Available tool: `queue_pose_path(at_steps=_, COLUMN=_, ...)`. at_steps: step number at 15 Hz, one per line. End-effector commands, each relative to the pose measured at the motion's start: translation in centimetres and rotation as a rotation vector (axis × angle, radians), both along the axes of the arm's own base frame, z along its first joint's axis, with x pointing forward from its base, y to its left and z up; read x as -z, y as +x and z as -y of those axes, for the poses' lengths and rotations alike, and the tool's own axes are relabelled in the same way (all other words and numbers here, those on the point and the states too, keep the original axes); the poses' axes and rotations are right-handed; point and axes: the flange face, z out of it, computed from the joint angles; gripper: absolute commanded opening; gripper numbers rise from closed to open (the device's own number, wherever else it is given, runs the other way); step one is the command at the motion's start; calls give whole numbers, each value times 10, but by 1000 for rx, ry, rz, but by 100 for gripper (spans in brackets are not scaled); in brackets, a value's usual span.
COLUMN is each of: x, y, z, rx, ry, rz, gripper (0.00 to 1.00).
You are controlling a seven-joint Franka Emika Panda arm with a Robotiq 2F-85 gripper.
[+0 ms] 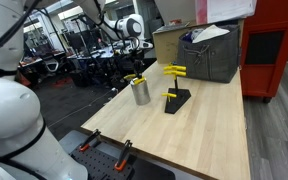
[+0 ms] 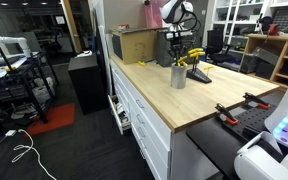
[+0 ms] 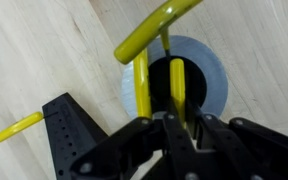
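The gripper is hanging straight above the cup, its jaws pinching narrow on the yellow handle of a T-handle hex key, lying crosswise at the cup's mouth. The cup is sitting near the surface's long edge, with the stand just beside it.

Robotics lab or workshop: wooden worktop with drawers, red tool cabinet far right, floor cables near left.

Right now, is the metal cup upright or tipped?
Upright. In an exterior view the metal cup stands on its base on the table; the wrist view looks down into its mouth, a yellow-handled hex key inside.
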Motion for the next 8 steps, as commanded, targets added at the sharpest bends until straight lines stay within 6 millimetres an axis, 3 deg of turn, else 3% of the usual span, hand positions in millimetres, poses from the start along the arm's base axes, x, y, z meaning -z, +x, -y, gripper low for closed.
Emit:
queue_pose_path(at_steps=1, x=-14, y=-4, z=10, rx=5, ry=-9, rz=-36, gripper=4)
queue_pose_path(at_steps=8, x=-24, y=-4, z=3, rx=4, ry=1, rz=-83, gripper=4)
